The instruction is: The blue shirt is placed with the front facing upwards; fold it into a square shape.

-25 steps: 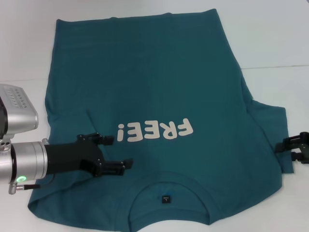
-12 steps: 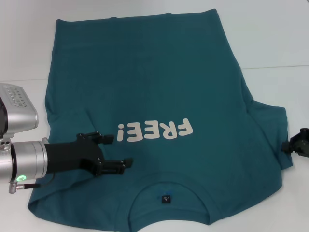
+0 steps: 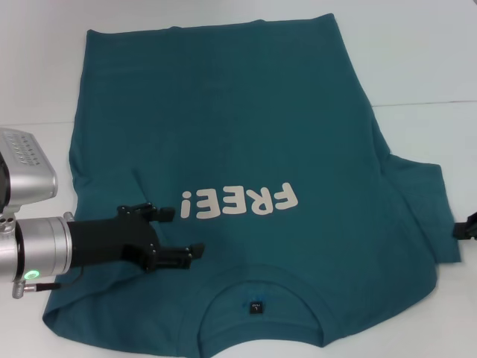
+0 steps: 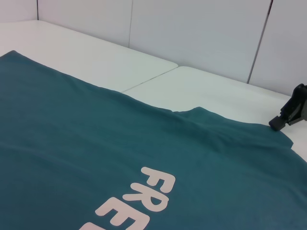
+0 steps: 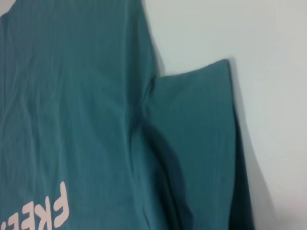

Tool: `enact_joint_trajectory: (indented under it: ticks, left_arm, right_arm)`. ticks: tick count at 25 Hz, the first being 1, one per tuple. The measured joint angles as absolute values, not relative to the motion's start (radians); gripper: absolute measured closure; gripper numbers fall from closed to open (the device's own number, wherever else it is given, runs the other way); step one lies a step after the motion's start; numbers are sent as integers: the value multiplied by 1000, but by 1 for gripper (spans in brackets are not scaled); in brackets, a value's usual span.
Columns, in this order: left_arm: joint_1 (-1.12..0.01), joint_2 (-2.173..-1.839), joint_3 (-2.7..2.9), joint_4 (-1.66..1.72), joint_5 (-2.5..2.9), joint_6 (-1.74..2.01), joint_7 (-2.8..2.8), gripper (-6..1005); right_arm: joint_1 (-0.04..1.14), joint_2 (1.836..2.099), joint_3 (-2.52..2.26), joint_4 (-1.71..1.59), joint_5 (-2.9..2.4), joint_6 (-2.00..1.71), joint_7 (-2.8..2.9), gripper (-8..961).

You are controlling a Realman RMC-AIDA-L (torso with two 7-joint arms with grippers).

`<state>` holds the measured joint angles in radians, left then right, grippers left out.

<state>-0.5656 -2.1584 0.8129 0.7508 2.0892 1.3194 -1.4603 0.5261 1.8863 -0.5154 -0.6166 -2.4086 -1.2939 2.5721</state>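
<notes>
The blue shirt lies spread front up on the white table, its cream "FREE!" lettering reading upside down from my head. Its ribbed collar with a small dark label points toward the table's front edge. My left gripper hovers open just over the cloth, left of the lettering and near the collar, holding nothing. At the far right edge only a dark piece of my right gripper shows, at the hem of the spread right sleeve. The left wrist view shows the right gripper at the sleeve's hem.
White table surrounds the shirt, with a seam line running across it. My silver left arm lies along the left side. Pale wall panels rise behind the table.
The right gripper has drawn back to the right, pulling the sleeve hem with it, and is almost out of the head view. The left arm and the rest of the shirt have not moved.
</notes>
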Motion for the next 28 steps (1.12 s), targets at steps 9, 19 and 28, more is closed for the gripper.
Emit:
enact_joint_trajectory:
  ticks: [9, 19, 28]
  left_arm:
    - [-563, -2158, 811, 752, 2089, 1321, -1460, 64]
    - [-564, -2156, 813, 752, 2089, 1323, -1463, 63]
    - [-566, -2154, 813, 751, 2090, 1324, -1463, 63]
  right_arm:
    - [517, 1864, -478, -620, -2407, -1298, 2555, 951]
    - [521, 1814, -441, -621, -2407, -1312, 2547, 950]
    - [531, 1785, -439, -621, -2403, -1326, 2543, 948]
